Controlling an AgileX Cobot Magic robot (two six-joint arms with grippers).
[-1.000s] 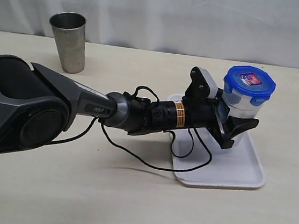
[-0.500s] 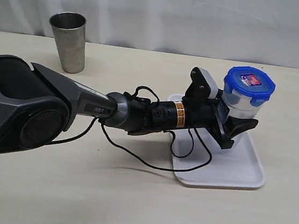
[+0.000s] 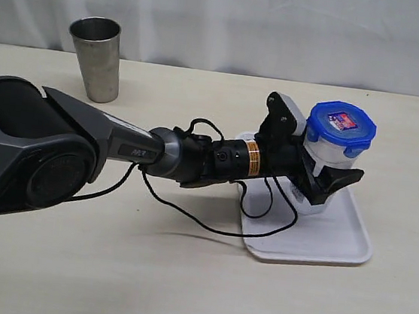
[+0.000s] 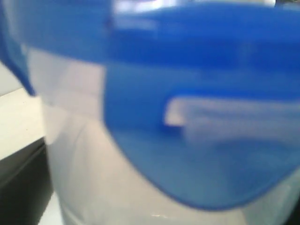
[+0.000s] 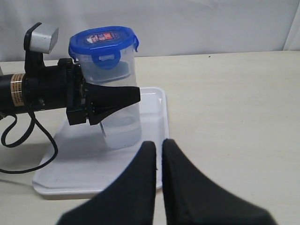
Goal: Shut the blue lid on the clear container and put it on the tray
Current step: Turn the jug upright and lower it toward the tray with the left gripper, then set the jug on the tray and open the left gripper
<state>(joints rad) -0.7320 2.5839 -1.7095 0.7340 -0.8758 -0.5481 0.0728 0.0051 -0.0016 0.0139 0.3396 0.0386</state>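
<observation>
My L claw [image 3: 336, 171]: fingers straddle the clear container [image 3: 316, 152] at mid-body, one each side. I cannot tell whether they press or stand off. Container base rests on the tray [image 3: 336, 240], body upright. Blue lid [image 3: 341, 124] is seated on the rim, visible tab folded down. My R claw [image 5: 159, 152]: fingers together, nothing between, facing tray and container. Steel cup [image 3: 96, 57] is upright on the table [image 3: 181, 275], well apart from tray.
</observation>
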